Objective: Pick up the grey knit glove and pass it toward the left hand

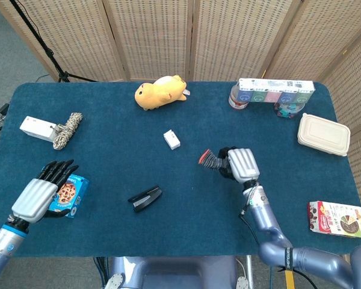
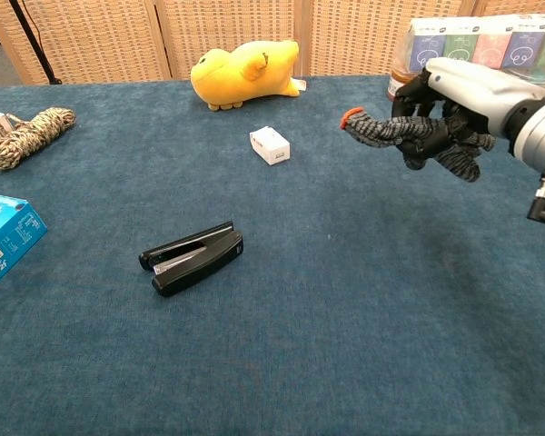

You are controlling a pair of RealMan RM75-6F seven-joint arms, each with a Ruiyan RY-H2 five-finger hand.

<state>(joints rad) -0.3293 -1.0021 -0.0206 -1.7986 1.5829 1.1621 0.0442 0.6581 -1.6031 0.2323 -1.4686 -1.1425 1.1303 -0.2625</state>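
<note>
pick done: we're gripping the glove (image 2: 409, 132) in the right hand (image 1: 240, 164), lifted off the table (image 1: 186, 223) | pass pending: we're holding the left hand (image 1: 45, 188) empty, fingers spread, far left over the snack box (image 1: 71, 194)

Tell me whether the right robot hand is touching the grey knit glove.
Touching. The chest view shows the right robot hand gripping the grey knit glove, its dark fingers wrapped around the fabric, holding it off the table.
</note>
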